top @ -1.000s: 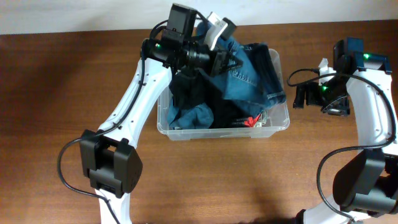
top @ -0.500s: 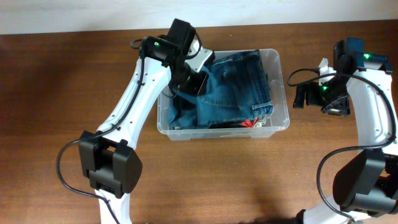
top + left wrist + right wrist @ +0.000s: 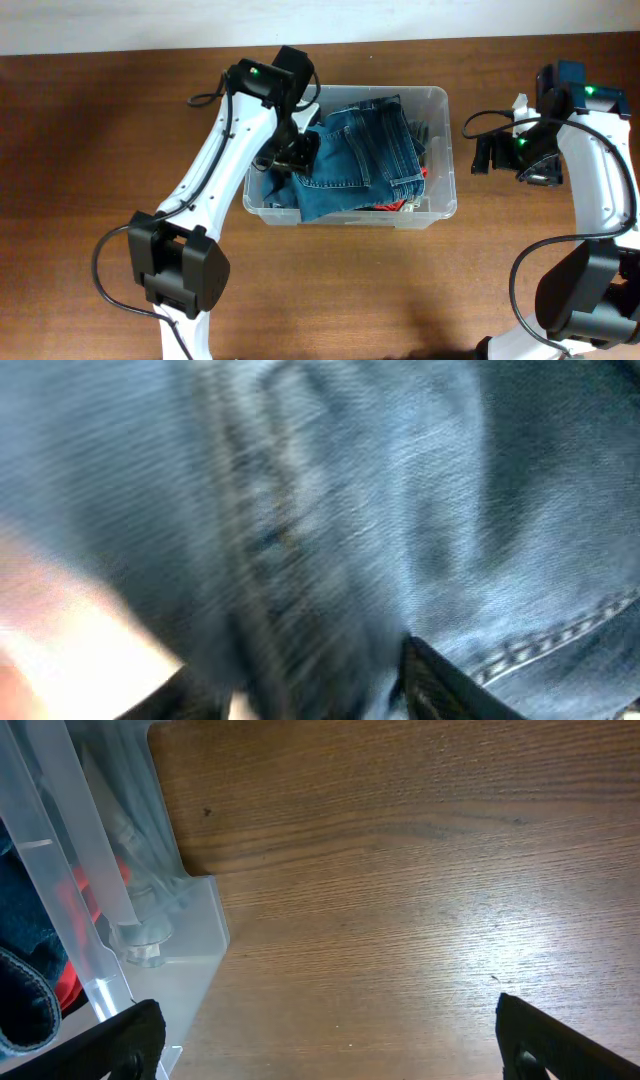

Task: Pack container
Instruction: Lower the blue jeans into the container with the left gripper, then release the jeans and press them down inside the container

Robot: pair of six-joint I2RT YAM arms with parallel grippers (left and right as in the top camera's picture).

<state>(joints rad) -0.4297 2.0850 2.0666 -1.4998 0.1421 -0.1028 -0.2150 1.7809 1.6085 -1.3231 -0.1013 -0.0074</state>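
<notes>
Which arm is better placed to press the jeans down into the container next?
Left. The left pincer sits at the jeans inside the container; the right pincer hangs open over bare table outside the container's wall.

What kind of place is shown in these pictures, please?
Probably a robotics lab workstation: a white left arm and right arm at a wooden table, and a clear container holding jeans.

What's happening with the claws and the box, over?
Left claw on the jeans, grip unclear. Right claw open, beside the container. Jeans heaped in container. Nothing blocking.
</notes>
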